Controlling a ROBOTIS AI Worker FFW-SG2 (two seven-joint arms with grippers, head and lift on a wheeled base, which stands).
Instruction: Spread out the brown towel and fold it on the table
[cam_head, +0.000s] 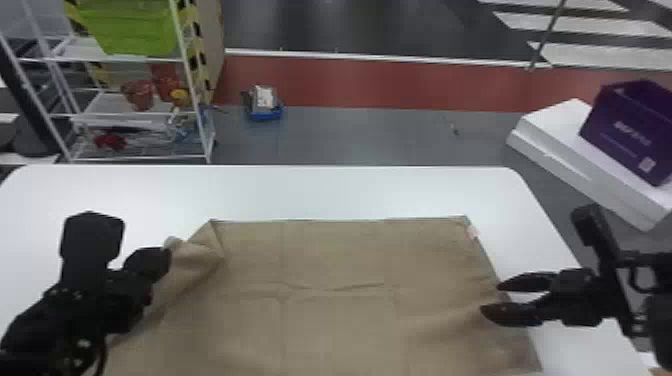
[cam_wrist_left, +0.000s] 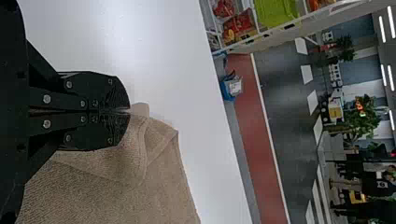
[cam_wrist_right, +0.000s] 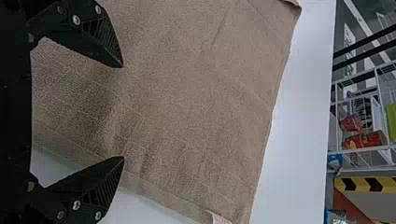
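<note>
One brown towel (cam_head: 340, 260) on one table (cam_head: 300, 190); left gripper (cam_head: 164, 252) clamped on towel; right gripper (cam_head: 491, 298), two fingers apart.

Head view's bottom edge cuts off the near part of the brown towel (cam_head: 325, 260) on me. My left arm (cam_head: 80, 300) hides some of its left side. The pinched bit inside the left gripper (cam_head: 166, 246) is hidden by the fingers. I can't tell if the right gripper (cam_head: 491, 298) touches cloth. Towel tag (cam_head: 472, 231): too small to make out. Purple box (cam_head: 620, 125) cut off at right, green bin (cam_head: 132, 27) at top. Red items (cam_head: 139, 95) on shelf: too blurred to identify.
</note>
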